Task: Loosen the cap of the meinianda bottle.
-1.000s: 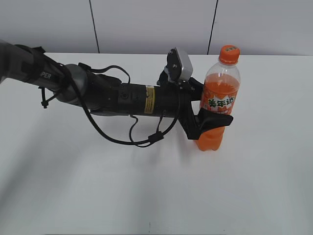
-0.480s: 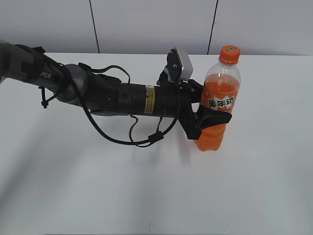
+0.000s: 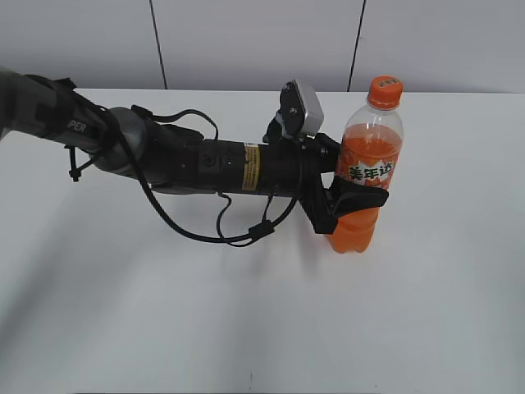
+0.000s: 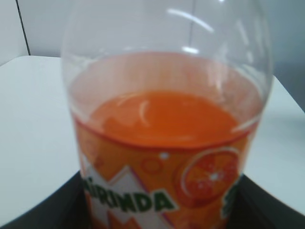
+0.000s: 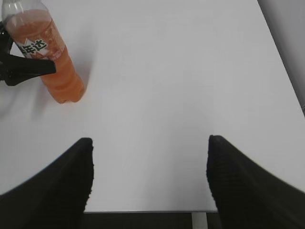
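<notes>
The cap point(image 3: 385, 90), orange with a ribbed side, sits screwed on top of the meinianda bottle point(image 3: 365, 176), which stands upright on the white counter point(image 3: 246, 312) toward the right of the exterior view. The bottle is clear plastic, part full of orange soda, and its orange-and-green label carries green Chinese characters; from the left wrist view the other side of the label reads "MIRINDA" in green letters beside a picture of an orange slice point(image 4: 209, 174). The left pincer point(image 3: 354, 197) is pinching the bottle around its labelled middle, one black finger point(image 3: 361, 199) wrapped across the front. On the left arm point(image 3: 205, 164) the white letters "PER" show near the elbow, plus a yellow sticker too small to read. The right pincer point(image 5: 150, 179) hangs well apart from the bottle with its fingers point(image 5: 62, 179) spread over bare counter.
</notes>
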Available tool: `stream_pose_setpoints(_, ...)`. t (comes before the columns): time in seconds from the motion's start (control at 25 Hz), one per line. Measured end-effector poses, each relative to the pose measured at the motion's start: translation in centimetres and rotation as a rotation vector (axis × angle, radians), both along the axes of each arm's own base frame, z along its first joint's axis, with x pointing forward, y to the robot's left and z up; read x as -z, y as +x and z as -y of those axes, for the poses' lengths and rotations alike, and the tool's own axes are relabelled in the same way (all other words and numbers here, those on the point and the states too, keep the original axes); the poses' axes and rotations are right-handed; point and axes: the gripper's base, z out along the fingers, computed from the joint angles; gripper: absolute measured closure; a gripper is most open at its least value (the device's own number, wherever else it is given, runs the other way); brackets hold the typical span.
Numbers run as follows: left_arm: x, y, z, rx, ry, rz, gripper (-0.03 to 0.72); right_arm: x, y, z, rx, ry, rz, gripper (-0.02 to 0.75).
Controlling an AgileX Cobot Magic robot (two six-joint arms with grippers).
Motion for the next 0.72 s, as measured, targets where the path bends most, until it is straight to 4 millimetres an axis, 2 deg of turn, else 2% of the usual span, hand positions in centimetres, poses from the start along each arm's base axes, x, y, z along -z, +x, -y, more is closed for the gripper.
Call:
stream_pose_setpoints(0.32, 0.0, 0.0, 0.0, 0.001, -0.001, 0.0, 0.258, -5.2, 6.9, 0.2, 0.023, 0.056, -0.215, 0.183)
stream_pose_setpoints(0.48, 0.0, 0.0, 0.0, 0.001, -0.001, 0.0, 0.258, -6.5, 10.8, 0.3, 0.021, 0.06, -0.342, 0.183)
stream_pose_setpoints(0.52, 0.0, 0.0, 0.0, 0.001, -0.001, 0.0, 0.258, -6.6, 12.4, 0.4, 0.022, 0.062, -0.382, 0.183)
stream_pose_setpoints(0.72, 0.0, 0.0, 0.0, 0.002, -0.003, 0.0, 0.258, -7.6, 17.6, 0.6, 0.024, 0.071, -0.439, 0.211)
